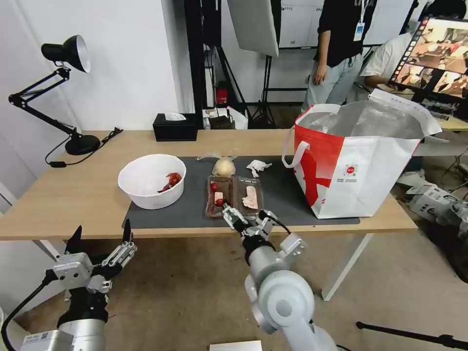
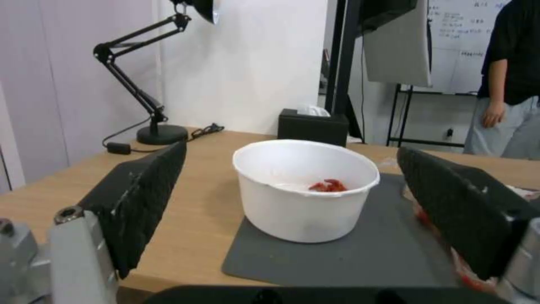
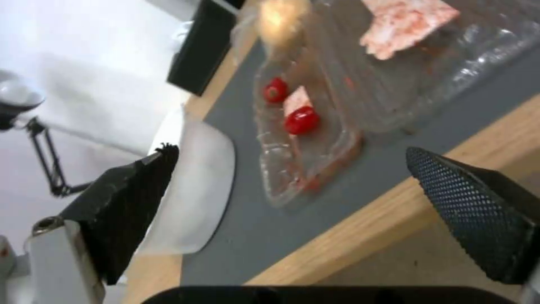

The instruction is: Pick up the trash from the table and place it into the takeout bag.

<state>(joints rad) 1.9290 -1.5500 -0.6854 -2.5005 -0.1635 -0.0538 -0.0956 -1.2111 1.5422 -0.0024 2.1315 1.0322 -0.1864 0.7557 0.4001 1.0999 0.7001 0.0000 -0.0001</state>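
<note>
- Right gripper (image 1: 245,218) sits at the near edge of the table (image 1: 73,195), just in front of the food box (image 1: 234,196); its fingers are spread apart and grip nothing.
- From the right wrist, the food box (image 3: 315,139) lies between and beyond the two dark finger pads (image 3: 472,211), not touching them.
- Left gripper (image 1: 100,236) hangs below and in front of the table's near edge, on the robot's left, fingers wide apart and empty.
- From the left wrist, the bowl (image 2: 306,190) stands framed between that gripper's pads (image 2: 146,190), well clear of both.
- Bowl (image 1: 152,181): white, round, upright on the left end of the dark grey mat (image 1: 190,214), with red shell scraps (image 1: 170,181) inside.
- Food box: clear, hinged, lying open on the mat right of the bowl; small red pieces in its left half, a pale pink-stained piece in its right half.
- Clear bag (image 1: 224,166) with a beige lump lies just behind the food box.
- Crumpled tissue (image 1: 257,167) lies on the mat, right of the clear bag.
- Takeout bag (image 1: 356,161): red and white, foil-lined, standing upright and open at the right end of the table, partly on the mat.
- Black tissue box (image 1: 175,126) stands at the far edge of the table; desk lamp (image 1: 58,92) stands at the far left corner.
</note>
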